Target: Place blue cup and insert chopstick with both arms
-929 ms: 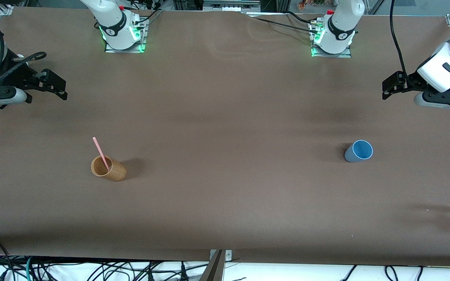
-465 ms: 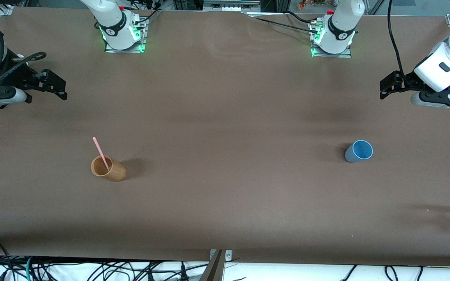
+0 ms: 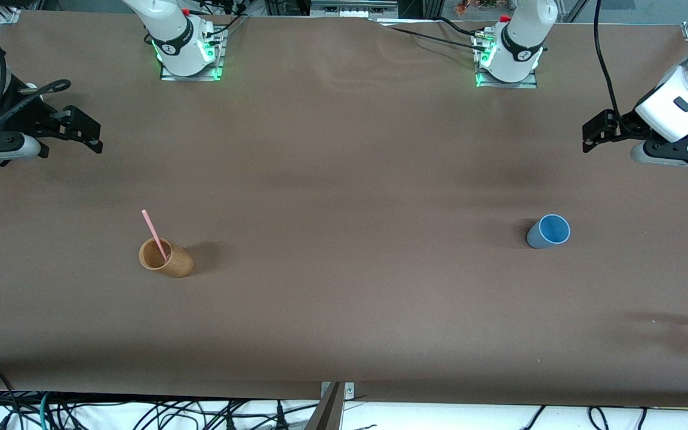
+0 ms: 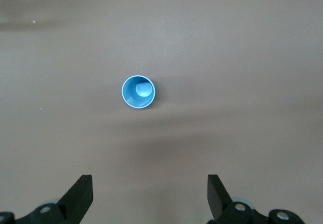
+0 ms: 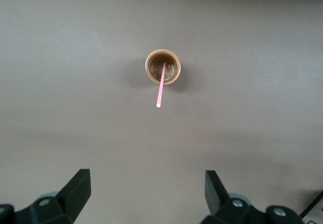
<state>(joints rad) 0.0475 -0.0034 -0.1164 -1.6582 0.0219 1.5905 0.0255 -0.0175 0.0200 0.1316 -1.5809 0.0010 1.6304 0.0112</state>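
Hardly shifted since before, the left gripper (image 3: 589,132) is held open at the frame's upper right; the right gripper (image 3: 90,134), also open, waits. Two cups are counted: the wooden cup (image 3: 166,258), lower in the frame, with one chopstick (image 3: 154,234), and the empty blue cup (image 3: 548,232).

You get even, moderately bright light from overhead, and the brown tabletop (image 3: 344,179) shows no glare. Shadows are soft: the wooden cup (image 3: 166,258) throws a short dark patch toward the left arm's end, the blue cup (image 3: 548,232) a fainter one toward the right arm's end. Broad blurred bands — the arms' own shadows — cross the tabletop. Below the left hand (image 4: 149,196) the blue cup looks sharp; the fingers (image 4: 81,196) look soft-edged.
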